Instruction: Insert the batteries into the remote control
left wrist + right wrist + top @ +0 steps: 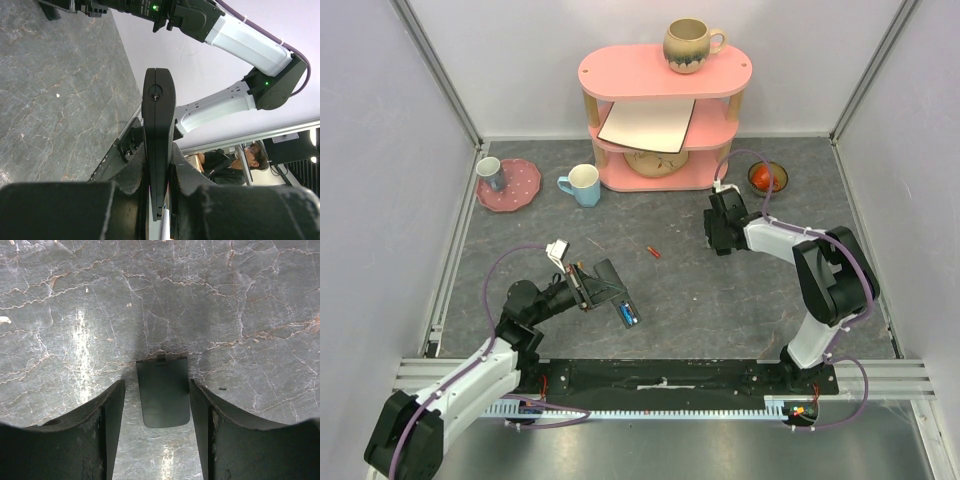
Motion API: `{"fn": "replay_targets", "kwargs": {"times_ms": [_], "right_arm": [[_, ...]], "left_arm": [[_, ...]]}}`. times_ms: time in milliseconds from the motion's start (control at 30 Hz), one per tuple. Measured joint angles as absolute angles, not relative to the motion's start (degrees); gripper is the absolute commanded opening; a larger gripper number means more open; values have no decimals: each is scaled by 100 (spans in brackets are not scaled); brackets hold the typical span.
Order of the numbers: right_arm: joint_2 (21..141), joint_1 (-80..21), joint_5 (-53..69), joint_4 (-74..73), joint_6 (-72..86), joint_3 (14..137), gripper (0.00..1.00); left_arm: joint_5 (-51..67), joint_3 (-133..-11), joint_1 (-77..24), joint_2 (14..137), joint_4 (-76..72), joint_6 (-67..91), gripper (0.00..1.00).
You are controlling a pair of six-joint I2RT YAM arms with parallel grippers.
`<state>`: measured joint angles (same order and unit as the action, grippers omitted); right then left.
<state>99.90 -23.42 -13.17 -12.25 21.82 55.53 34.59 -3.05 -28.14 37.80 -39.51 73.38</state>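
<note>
We see the remote control [616, 293] in the top view's lower left, clamped edge-on by the left gripper [582, 287]. Its open bay is turned up, probably for loading, and a blue battery [629, 318] shows at its lower end. A red battery [653, 252] lies mid-frame. To the right, the right gripper [157, 386] has its fingers apart, straddling the flat battery cover [164, 402].
</note>
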Motion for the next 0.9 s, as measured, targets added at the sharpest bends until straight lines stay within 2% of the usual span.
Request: {"fn": "replay_targets", "kwargs": {"times_ms": [100,200,233,267,367,400,533,567,900], "right_arm": [[9992,-2296,-1227,-1138,2217,5516,59],[9981,-2272,-1146,-1024,2270,5454,51],[9979,-2268,-1140,-991,2276,5441,43],[9974,-2263,-1122,-958,2283,5426,40],[9937,-2263,-1105,-880,2292,5360,34],[9922,-2261,-1098,-856,2303,5339,34],[9861,-2248,-1050,-786,2314,5262,55],[9850,-2248,-1037,-792,2320,5251,57],[9679,-2252,-926,-1197,2309,5199,57]], "left_arm": [[3461,-303,-2814,3811,-3951,7321,2],[3461,-303,-2814,3852,-3953,7310,2],[3461,-303,-2814,3868,-3953,7308,2],[3461,-303,-2814,3889,-3953,7303,2],[3461,-303,-2814,3931,-3957,7299,2],[3461,-303,-2814,3944,-3955,7299,2],[3461,-303,-2814,4010,-3957,7295,2],[3461,-303,-2814,4029,-3959,7295,2],[3461,-303,-2814,4176,-4082,7288,2]]}}
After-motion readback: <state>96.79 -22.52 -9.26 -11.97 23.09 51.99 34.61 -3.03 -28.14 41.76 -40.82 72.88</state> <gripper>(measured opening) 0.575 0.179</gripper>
